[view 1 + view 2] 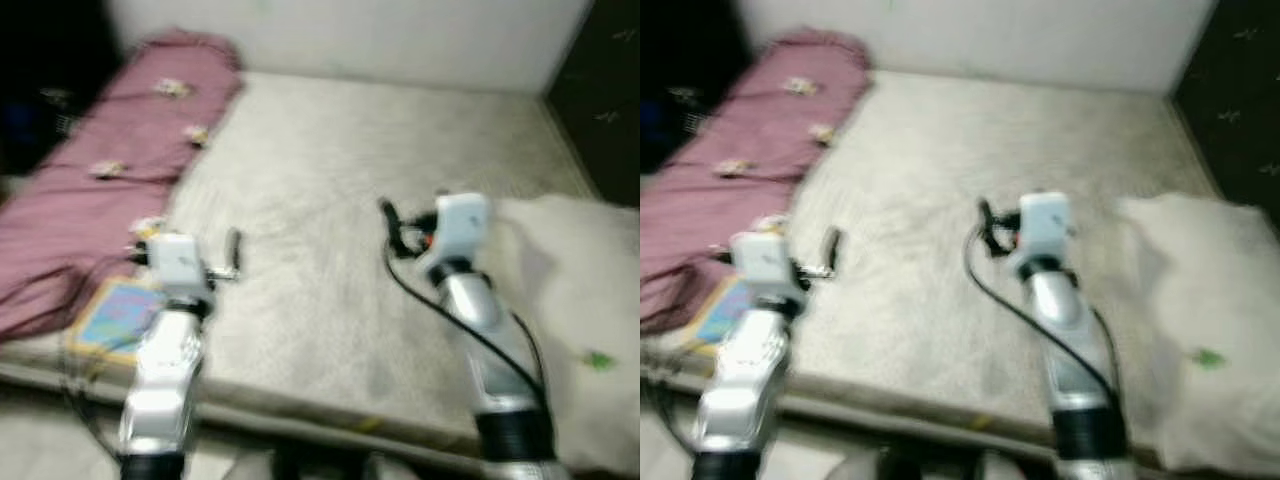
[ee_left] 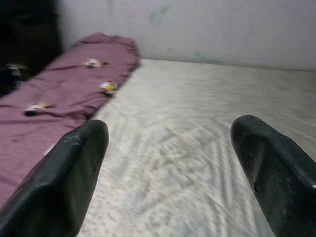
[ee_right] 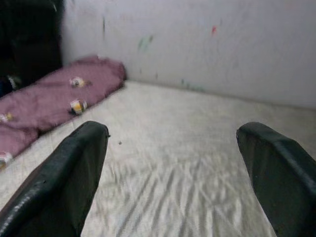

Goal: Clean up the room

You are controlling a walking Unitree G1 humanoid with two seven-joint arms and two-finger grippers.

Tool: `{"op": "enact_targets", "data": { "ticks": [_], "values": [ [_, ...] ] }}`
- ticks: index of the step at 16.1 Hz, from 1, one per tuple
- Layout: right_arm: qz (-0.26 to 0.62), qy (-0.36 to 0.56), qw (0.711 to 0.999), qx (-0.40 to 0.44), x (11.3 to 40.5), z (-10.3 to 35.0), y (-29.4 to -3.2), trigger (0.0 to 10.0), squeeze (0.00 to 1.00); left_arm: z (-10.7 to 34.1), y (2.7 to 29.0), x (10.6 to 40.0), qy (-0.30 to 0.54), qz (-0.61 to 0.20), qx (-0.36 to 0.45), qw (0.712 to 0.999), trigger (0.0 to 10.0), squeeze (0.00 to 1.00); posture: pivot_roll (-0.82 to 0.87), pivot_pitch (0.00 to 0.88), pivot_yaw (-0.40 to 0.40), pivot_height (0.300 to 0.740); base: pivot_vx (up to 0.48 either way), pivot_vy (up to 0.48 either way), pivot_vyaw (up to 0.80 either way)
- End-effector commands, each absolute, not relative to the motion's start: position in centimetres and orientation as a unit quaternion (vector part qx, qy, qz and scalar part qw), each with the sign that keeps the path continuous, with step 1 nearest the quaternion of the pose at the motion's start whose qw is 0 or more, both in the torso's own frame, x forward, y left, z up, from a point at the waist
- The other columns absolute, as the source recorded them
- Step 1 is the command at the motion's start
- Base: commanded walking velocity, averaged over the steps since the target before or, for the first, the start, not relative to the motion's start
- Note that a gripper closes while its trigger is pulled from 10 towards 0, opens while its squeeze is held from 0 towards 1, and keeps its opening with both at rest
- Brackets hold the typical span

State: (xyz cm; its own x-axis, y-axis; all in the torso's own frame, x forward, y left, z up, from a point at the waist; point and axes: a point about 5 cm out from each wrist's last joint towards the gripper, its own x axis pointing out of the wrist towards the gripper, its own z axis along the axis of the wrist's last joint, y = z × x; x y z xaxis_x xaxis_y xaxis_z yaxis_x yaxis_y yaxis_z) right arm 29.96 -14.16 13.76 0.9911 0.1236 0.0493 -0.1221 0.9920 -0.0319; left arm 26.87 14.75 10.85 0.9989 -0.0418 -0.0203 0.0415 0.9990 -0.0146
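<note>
Both grippers, left gripper [image 2: 163, 163] and right gripper [image 3: 170, 170], hover spread and empty over the mattress [image 1: 330, 180]. Tidying looks barely begun; next comes reaching the colourful book [image 1: 118, 318] at the mattress's near-left edge, beside the maroon blanket [image 1: 110, 170].

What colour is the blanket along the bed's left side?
Dusty pink-maroon blanket with small pale motifs; clearest in the left wrist view.

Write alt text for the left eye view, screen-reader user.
Blurred head-camera view down onto a bed with a pale mattress; both silver arms reach over it, the left end effector and right end effector empty above the sheet. A maroon blanket runs along the robot's left, a colourful book by the near left corner, a white pillow on the right.
</note>
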Motion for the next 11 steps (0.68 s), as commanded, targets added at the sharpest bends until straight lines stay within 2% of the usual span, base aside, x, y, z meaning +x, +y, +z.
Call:
{"op": "enact_targets", "data": {
  "ticks": [1,4,11],
  "values": [
    [0.061,-0.034,0.998,-0.009,30.02,14.16,-14.1,10.0,0.0,11.36,15.35,27.08,-0.002,-0.015,0.009,1.0,10.0,0.0,-0.01,0.0,-0.01,0.74,0.0,0.469,0.0],
    [0.055,-0.031,0.998,-0.005,30.05,14.08,-14.12,10.0,0.0,11.3,15.6,27.17,-0.002,-0.021,0.003,1.0,10.0,0.0,-0.01,0.0,-0.011,0.74,0.0,0.463,0.0],
    [0.049,-0.01,0.999,-0.008,30.26,13.63,-14.36,10.0,0.0,11.17,15.45,27.17,0.0,-0.005,-0.005,1.0,10.0,0.0,-0.01,0.0,-0.02,0.74,0.0,0.458,-0.77]
  ]
}}
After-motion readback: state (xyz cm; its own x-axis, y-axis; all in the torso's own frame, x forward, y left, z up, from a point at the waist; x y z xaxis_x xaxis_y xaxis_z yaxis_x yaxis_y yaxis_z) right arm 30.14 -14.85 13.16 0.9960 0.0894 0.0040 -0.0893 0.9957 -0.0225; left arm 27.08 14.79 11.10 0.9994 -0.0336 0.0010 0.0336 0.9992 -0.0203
